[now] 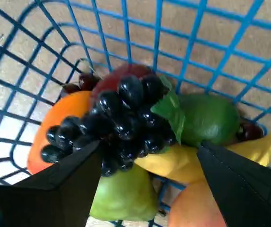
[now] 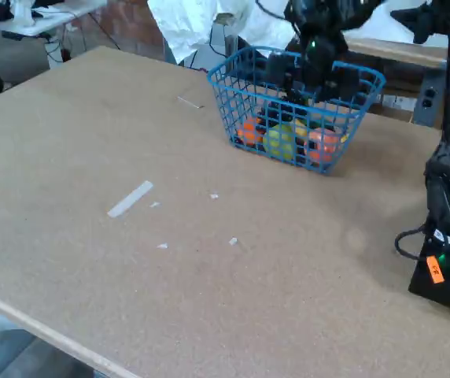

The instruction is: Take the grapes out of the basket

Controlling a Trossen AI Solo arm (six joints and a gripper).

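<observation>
Inside the blue wire-mesh basket, the glossy black-purple grape bunch is below the black gripper, jaws apart. Lowering to and closing on the bunch is judged next, then lifting.

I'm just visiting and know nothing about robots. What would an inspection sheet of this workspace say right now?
Surface: brown board table, with pale scraps and a pale strip.
Job's things: grapes on top of the fruit pile inside the blue basket.
Clutter: orange fruit, lime, green pear, banana, a reddish fruit and a peach-coloured fruit share the basket.
Gripper: gripper open, fingers still above the grapes, not yet closed.
Cables: black cable at the black equipment on the right.
Surroundings: white cloth and another desk behind the table.
</observation>
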